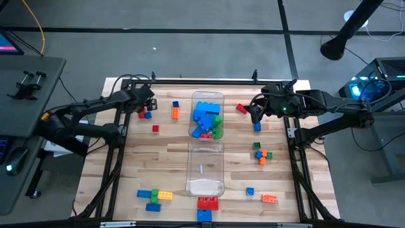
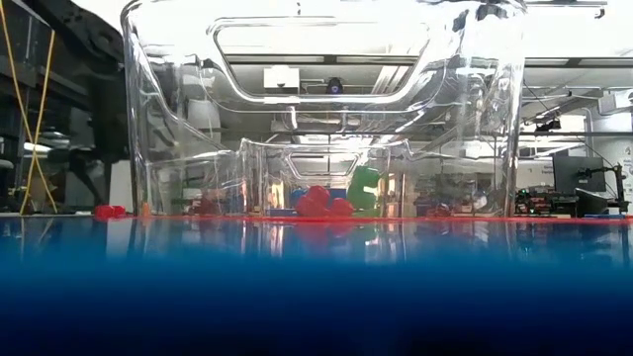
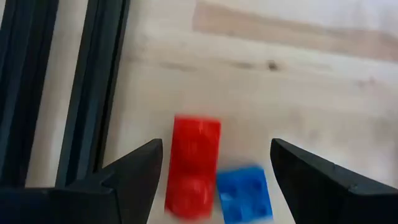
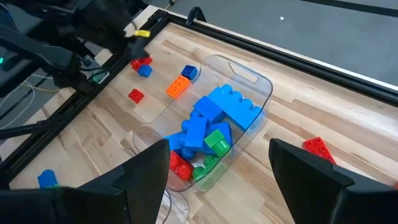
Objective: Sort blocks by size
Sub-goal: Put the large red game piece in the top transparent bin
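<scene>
My left gripper [image 1: 145, 105] hangs open near the table's far left corner, fingers pointing down. A small red block [image 3: 194, 167] and a small blue block [image 3: 244, 194] lie side by side on the wood below the gap between its fingers [image 3: 216, 149]. My right gripper [image 1: 255, 113] stands open and high at the far right, with nothing between its fingers [image 4: 219, 148]. A red block [image 1: 241, 108] and a blue block [image 1: 257, 126] lie on the table by it. The far clear bin [image 1: 207, 96] holds blue, green and red blocks [image 4: 217, 115].
A second clear bin [image 1: 204, 183] stands nearer, in line with the first. Loose blocks lie about: orange [image 1: 175, 114], red [image 1: 155, 128], a mixed cluster [image 1: 261, 154] at the right, and several along the near edge [image 1: 155, 195]. Dark frame rails [image 3: 93, 87] run along the table's left edge.
</scene>
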Motion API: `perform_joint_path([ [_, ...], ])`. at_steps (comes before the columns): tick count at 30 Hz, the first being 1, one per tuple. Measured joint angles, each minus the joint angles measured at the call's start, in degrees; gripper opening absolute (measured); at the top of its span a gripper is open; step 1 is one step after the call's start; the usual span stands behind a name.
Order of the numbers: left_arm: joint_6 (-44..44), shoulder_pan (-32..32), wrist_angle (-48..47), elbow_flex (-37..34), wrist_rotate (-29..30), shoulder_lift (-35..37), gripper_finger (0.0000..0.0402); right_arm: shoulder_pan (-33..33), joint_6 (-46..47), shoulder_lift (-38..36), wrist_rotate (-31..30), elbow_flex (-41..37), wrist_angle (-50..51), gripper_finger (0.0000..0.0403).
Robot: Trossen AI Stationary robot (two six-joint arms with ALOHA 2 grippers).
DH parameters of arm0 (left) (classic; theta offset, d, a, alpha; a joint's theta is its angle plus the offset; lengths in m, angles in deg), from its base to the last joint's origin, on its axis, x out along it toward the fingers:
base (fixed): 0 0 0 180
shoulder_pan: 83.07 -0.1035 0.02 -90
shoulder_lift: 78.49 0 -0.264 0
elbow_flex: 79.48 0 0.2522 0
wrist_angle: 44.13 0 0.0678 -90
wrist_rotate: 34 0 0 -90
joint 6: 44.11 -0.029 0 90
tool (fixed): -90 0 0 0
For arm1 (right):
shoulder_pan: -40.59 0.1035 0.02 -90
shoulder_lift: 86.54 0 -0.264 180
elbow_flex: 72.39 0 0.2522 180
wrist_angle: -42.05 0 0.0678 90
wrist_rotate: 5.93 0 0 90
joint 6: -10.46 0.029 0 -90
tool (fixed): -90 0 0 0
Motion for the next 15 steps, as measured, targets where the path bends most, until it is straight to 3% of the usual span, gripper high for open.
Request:
perform_joint_path([
  [7, -5.5, -6.4, 3.3, -0.1, -4.6, -7.8, 0.0282, 0.0, 0.1, 0.0, 0.2, 0.0, 0.0, 0.0271],
  [15, -10.0, -6.9, 4.5, 0.2, -4.8, -11.6, 0.0273, 0.0, 1.2, 0.0, 0.4, -1.0, -0.4, 0.0271],
])
